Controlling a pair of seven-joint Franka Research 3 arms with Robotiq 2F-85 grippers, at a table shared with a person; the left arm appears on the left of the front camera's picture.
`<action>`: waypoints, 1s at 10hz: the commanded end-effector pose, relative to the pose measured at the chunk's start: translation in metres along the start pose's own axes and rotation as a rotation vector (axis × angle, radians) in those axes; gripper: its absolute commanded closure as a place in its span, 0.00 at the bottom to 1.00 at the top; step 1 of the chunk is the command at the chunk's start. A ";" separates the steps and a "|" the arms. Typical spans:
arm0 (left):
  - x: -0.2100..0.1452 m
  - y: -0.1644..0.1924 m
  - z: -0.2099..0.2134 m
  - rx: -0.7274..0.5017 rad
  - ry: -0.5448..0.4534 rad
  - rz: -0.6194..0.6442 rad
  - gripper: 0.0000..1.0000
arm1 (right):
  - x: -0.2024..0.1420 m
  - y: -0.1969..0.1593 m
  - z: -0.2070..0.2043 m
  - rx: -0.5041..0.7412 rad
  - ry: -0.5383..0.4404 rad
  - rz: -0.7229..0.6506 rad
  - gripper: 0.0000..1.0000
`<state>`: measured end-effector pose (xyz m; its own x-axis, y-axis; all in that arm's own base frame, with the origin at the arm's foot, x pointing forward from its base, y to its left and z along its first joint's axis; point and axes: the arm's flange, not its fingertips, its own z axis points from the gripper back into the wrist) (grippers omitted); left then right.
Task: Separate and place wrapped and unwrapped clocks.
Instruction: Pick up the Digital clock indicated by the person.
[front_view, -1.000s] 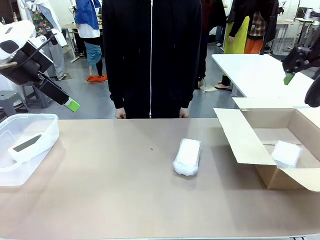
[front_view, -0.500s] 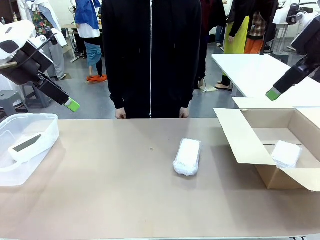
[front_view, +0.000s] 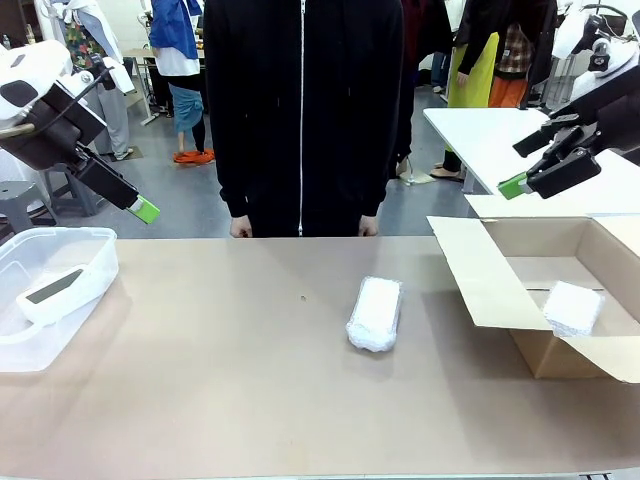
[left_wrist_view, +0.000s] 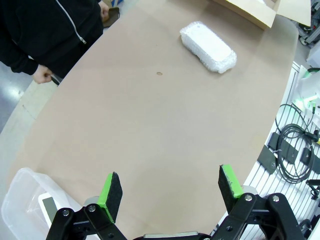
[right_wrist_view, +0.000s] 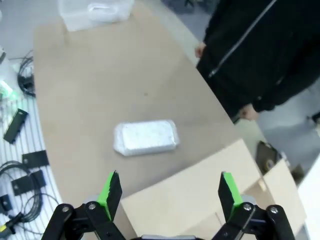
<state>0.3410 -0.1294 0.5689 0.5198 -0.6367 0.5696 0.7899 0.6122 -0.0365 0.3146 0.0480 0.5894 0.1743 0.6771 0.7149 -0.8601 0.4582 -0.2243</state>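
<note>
One wrapped clock (front_view: 375, 313) (left_wrist_view: 208, 46) (right_wrist_view: 146, 138), a white bundle in crinkly film, lies in the middle of the brown table. A second wrapped clock (front_view: 573, 308) rests inside the cardboard box (front_view: 520, 345) at the right. The bare white clock (front_view: 52, 291) with a dark screen lies in the clear plastic tub (front_view: 95, 240) at the left. My left gripper (left_wrist_view: 170, 187) (front_view: 143, 209) hangs open high above the tub with nothing held. Above the box's far flap my right gripper (right_wrist_view: 166, 188) (front_view: 518, 183) is open and empty.
A person in a black zipped jacket (front_view: 300, 110) stands at the far edge, hands down by the table. The box's left flap (front_view: 478, 270) (right_wrist_view: 192, 192) leans out toward the middle. Cables and black adapters (left_wrist_view: 292, 157) lie off the table's near side.
My right arm swung left, from the far right edge to above the box's back flap. The left arm, clocks and person stayed still.
</note>
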 end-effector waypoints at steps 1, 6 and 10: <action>-0.001 0.000 0.000 -0.016 -0.006 0.000 0.00 | -0.011 0.002 0.005 0.088 -0.041 -0.018 0.00; -0.001 0.000 0.000 -0.016 -0.006 0.000 0.00 | -0.006 0.004 0.004 0.086 -0.033 -0.035 0.00; -0.001 0.000 0.000 -0.016 -0.006 0.000 0.00 | -0.006 0.004 0.004 0.086 -0.033 -0.035 0.00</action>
<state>0.3410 -0.1294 0.5689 0.5198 -0.6367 0.5696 0.7899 0.6122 -0.0365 0.3045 0.0411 0.5907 0.2089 0.6489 0.7316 -0.8883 0.4389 -0.1357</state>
